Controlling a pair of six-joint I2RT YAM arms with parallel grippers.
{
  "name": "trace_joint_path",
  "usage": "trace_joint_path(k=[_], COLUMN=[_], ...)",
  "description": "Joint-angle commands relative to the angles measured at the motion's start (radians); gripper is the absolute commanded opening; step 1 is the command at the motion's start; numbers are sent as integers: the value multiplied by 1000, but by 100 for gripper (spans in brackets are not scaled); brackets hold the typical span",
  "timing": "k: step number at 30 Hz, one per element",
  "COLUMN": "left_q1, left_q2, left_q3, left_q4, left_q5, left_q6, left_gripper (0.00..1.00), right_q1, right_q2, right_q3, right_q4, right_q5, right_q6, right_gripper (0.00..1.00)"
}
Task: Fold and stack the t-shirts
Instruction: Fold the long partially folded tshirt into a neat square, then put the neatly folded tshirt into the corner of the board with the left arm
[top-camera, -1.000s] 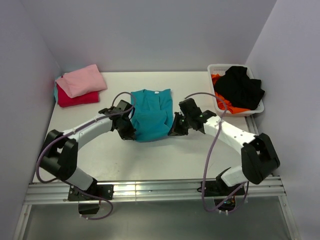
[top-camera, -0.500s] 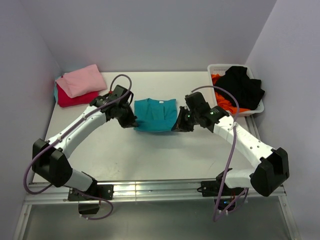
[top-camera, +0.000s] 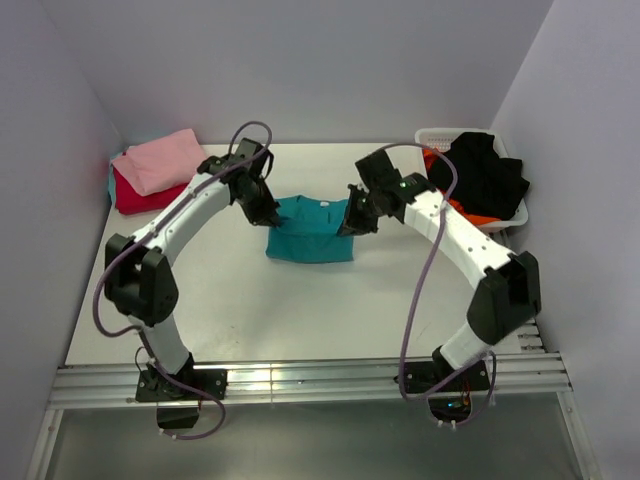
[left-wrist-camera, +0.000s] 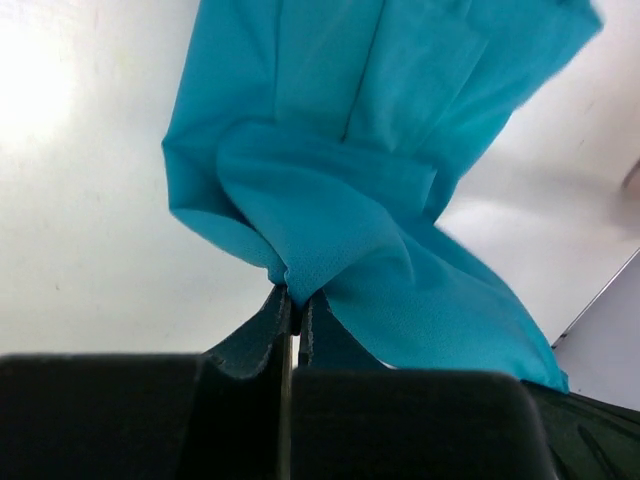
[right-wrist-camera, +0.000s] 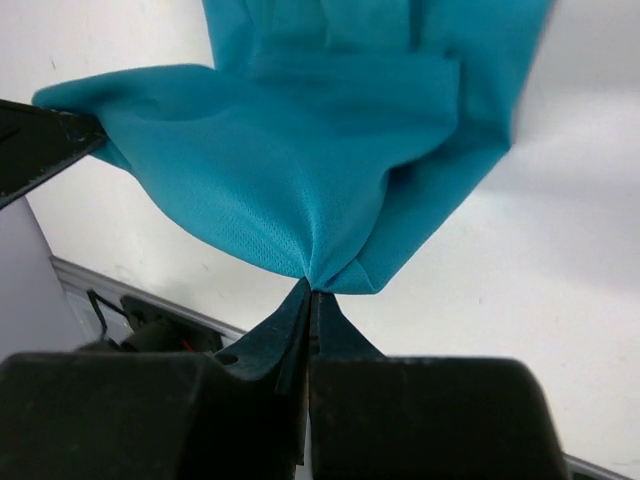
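Pinching teal t-shirt (top-camera: 310, 240), left end effector (top-camera: 270, 216) and right end effector (top-camera: 349, 224) both clamped, long axis crosswise, collar rearward.

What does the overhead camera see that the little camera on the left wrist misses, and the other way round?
Only the overhead view shows the pink t-shirt lying on the red t-shirt at the far left, and the white basket holding the black t-shirt and orange t-shirt. Only the left wrist view shows, close up, the left gripper pinched shut on a bunched edge of the teal t-shirt. Both show that shirt, both grippers and the table.
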Motion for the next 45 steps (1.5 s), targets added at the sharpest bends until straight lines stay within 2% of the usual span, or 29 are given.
trace_joint_path(k=[1,2,3,4,5,6,7,8,9,10,12,13,14,16,17,20,23,30,37,43,45], left_q1=[63,90,104,115,141,156,172,196,207,218,250,255,265,282,299,299,288,270,216,207,206], left_q2=[147,198,254,315,440,511,644,697,734,743,675,562,508,402,380,300,221,170,220,288,337], left_q3=[180,228,282,405,473,552,726,806,863,870,763,591,506,352,324,224,60,-272,-330,-308,-262], left_q4=[17,20,21,21,29,27,-18,-37,-49,-25,48,96,184,202,179,176,250,516,682,788,777], left_q5=[23,37,43,51,77,99,100,93,94,115,128,120,104,94,83,54,91,188,186,192,189], left_q6=[69,83,113,124,152,155,155,160,152,141,126,129,131,137,166,230,252,183,137,68,65], left_gripper=[0,0,6,25,98,99,99,99,99,100,100,99,99,99,99,99,99,99,99,100,99], right_q1=[-62,-76,-106,-122,-137,-168,-183,-199,-214,-241,-259,-262,-262,-260,-260,-260,-260,-266,-282,-292,-297], right_q2=[138,191,304,369,519,598,676,800,845,870,829,783,681,594,532,436,349,267,198,163,164], right_q3=[198,262,403,478,672,780,888,1062,1124,1152,1041,955,768,613,505,336,194,109,86,48,47], right_q4=[-41,-67,-88,-104,-186,-240,-328,-361,-383,-392,-342,-294,-183,-74,-58,-24,28,19,-21,-45,-53], right_q5=[13,28,31,30,84,92,105,115,94,77,56,51,45,40,40,36,34,47,54,65,70], right_q6=[-59,-71,-74,-83,-74,-68,-62,-33,-22,-8,21,27,29,24,21,-2,-16,-39,-71,-92,-99], right_gripper=[0,0,0,0,7,37,56,92,98,98,98,98,98,98,98,98,98,98,98,98,98])
